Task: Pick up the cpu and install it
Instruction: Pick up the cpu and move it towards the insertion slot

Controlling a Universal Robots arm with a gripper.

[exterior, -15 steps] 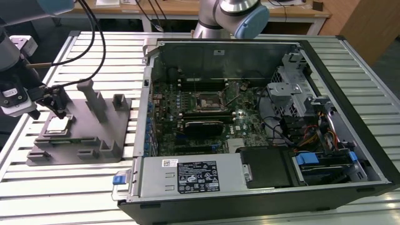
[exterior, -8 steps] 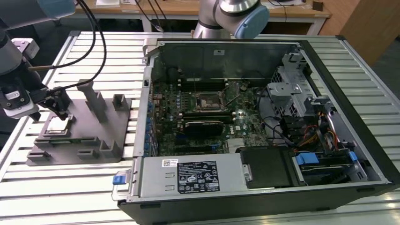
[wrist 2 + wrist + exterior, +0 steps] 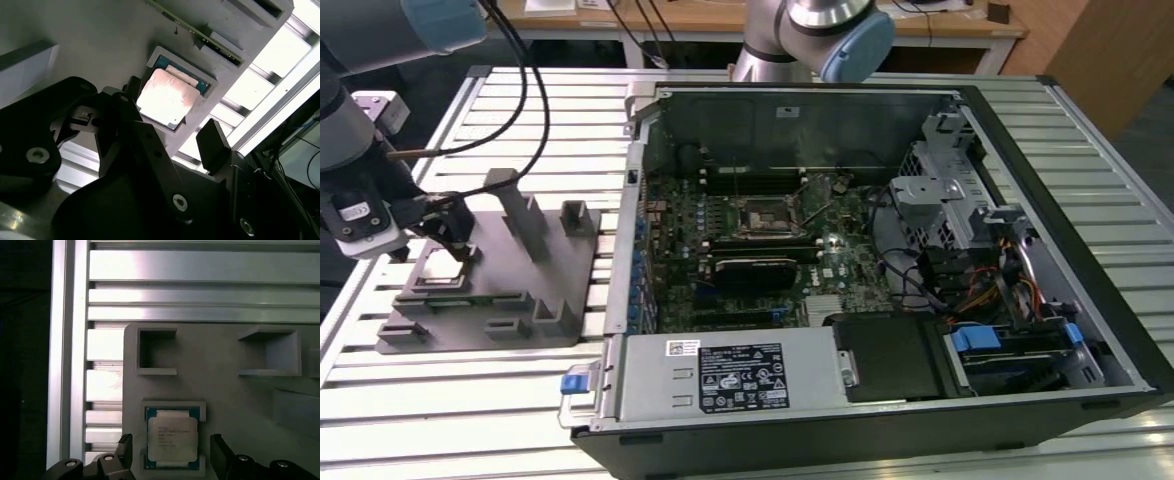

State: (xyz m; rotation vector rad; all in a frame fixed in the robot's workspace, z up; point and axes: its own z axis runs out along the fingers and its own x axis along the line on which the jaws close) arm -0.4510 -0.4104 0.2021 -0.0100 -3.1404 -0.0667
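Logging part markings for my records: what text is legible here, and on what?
cpu: lines of dark print on its metal top, too small to read.
Black label on the power supply: white print, too blurred to read.
White sticker beside it: unreadable.

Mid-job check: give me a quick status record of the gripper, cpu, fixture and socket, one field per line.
cpu: lies flat, metal top up, in a recess of the fixture
fixture: grey block on the slatted table, at the exterior view's left of the open computer case
gripper: over the fixture, jaws open, one on each side of the cpu, not closed on it
socket: on the motherboard inside the case, apart from the gripper
progress: cpu not yet lifted
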